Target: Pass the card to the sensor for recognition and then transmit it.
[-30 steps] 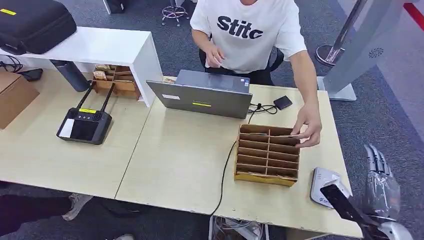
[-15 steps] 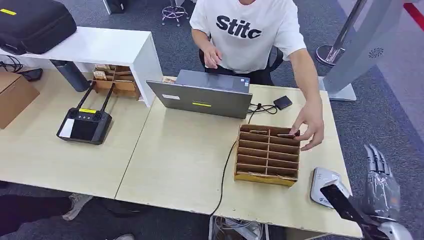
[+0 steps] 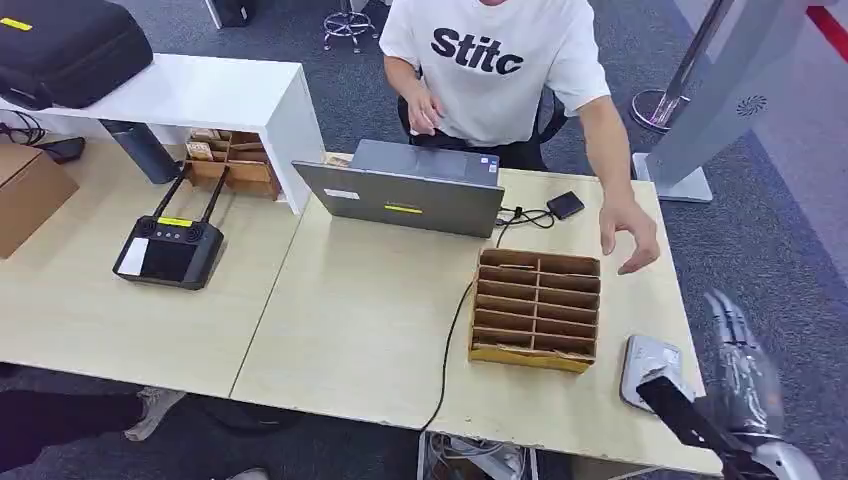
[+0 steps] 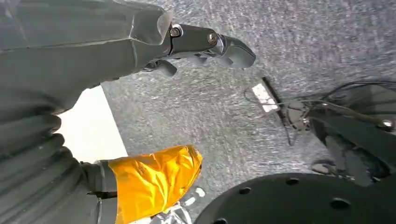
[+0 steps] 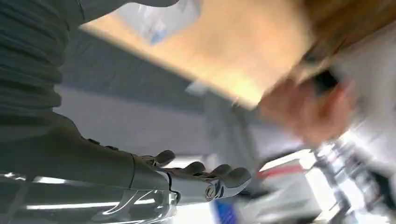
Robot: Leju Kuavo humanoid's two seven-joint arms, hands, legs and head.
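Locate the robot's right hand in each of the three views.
Head view: right robot hand at the lower right, fingers spread, beside the table.
Left wrist view: not in it.
Right wrist view: it reaches in from the left edge, empty.
Shared landmark: the table's pale top.

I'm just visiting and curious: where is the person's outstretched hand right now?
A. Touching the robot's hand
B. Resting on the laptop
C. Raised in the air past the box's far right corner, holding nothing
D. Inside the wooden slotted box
C. In the head view the person's hand is raised beyond the far right corner of the wooden slotted box, fingers spread with nothing in them, apart from the laptop and far from the robot's right hand.
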